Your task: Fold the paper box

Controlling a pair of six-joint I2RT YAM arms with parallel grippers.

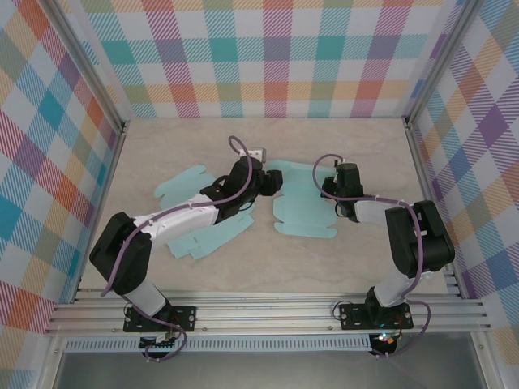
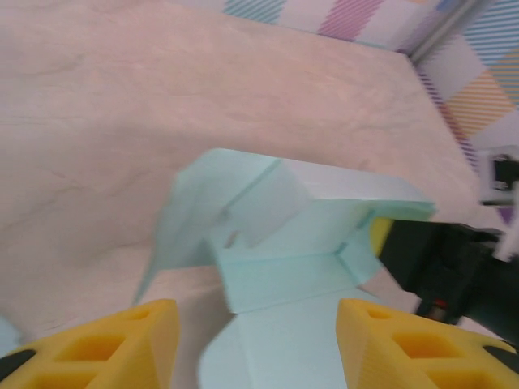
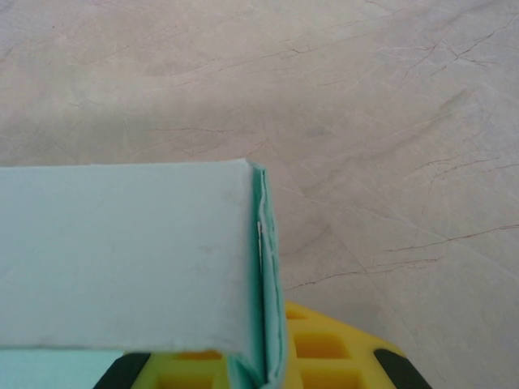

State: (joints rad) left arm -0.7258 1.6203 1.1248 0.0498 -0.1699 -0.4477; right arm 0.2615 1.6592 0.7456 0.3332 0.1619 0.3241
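Observation:
The paper box (image 1: pixel 302 204) is a light teal die-cut sheet lying mid-table, partly folded. In the left wrist view its flaps (image 2: pixel 284 235) stand up in a raised corner. My left gripper (image 1: pixel 264 183) is at the sheet's left edge. Its yellow fingers (image 2: pixel 105 344) stand apart on either side of the paper, open and not touching it. My right gripper (image 1: pixel 336 193) is at the sheet's right edge, shut on a doubled-over side wall (image 3: pixel 274 275) pinched between its yellow pads (image 3: pixel 340 356). A flat panel (image 3: pixel 122 251) extends to the left of that wall.
One more teal cut-out lies flat on the left, partly under my left arm. Checked walls enclose the table on three sides. Metal rails (image 1: pixel 268 312) run along the near edge.

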